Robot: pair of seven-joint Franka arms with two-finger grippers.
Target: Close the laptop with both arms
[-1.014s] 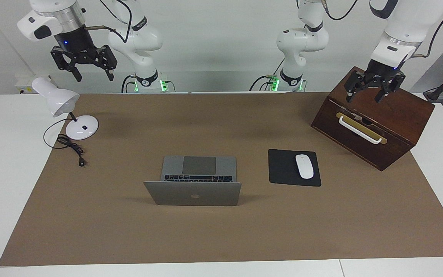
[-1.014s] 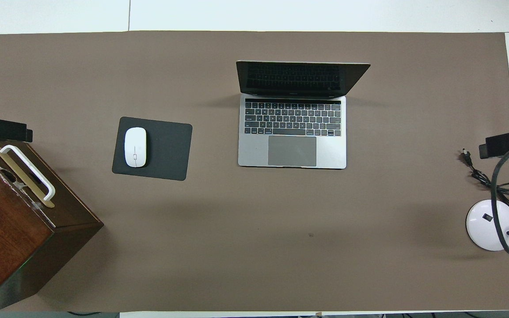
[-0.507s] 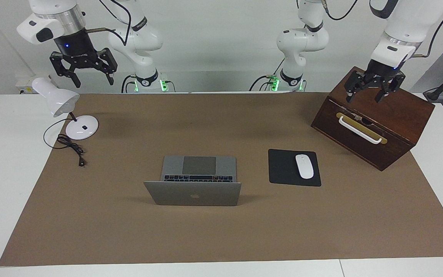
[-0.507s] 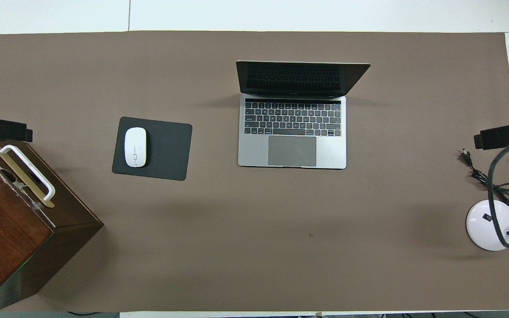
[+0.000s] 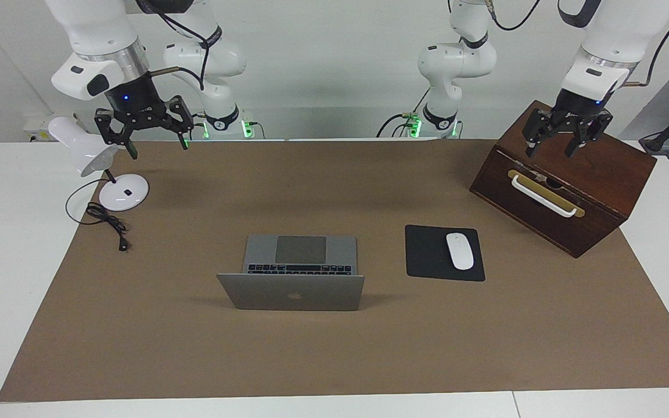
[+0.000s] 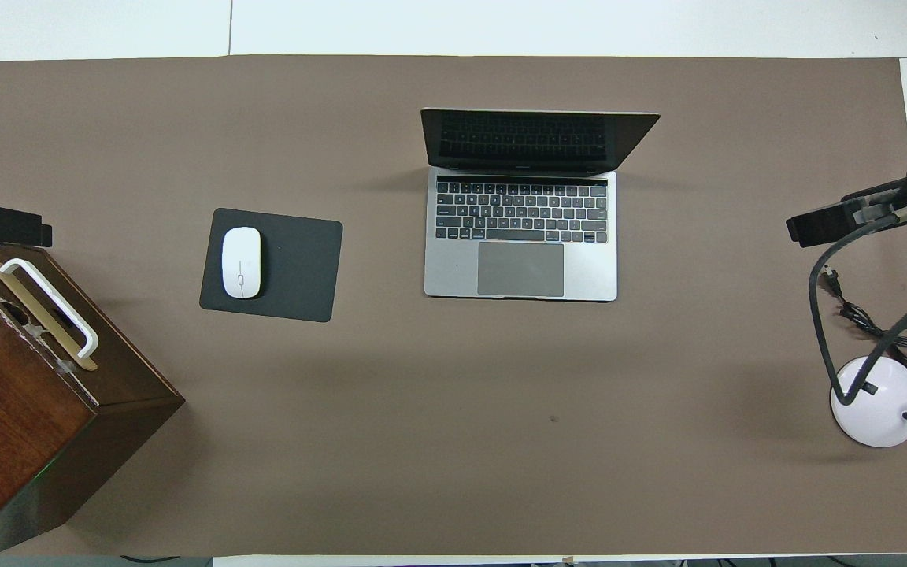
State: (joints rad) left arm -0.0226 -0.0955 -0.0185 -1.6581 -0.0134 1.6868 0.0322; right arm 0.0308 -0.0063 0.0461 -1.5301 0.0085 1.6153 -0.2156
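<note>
Sweeping toward the open laptop (image 5: 291, 292), the spread right tool (image 5: 157, 141) could clip the lamp (image 5: 85, 152); left tool (image 5: 553, 145), spread, waits over the box (image 5: 601, 180).

One camera looks down from high across the bench (image 5: 21, 261), facing both robots; another hangs steeply above the robots' own end, looking forward. Both take in the whole brown mat (image 5: 334, 348) and the laptop (image 5: 299, 273) (image 6: 520, 236), seen half a turn apart.

White glossy arms (image 5: 207, 52), black cables, black tools, seemingly blue lights.
</note>
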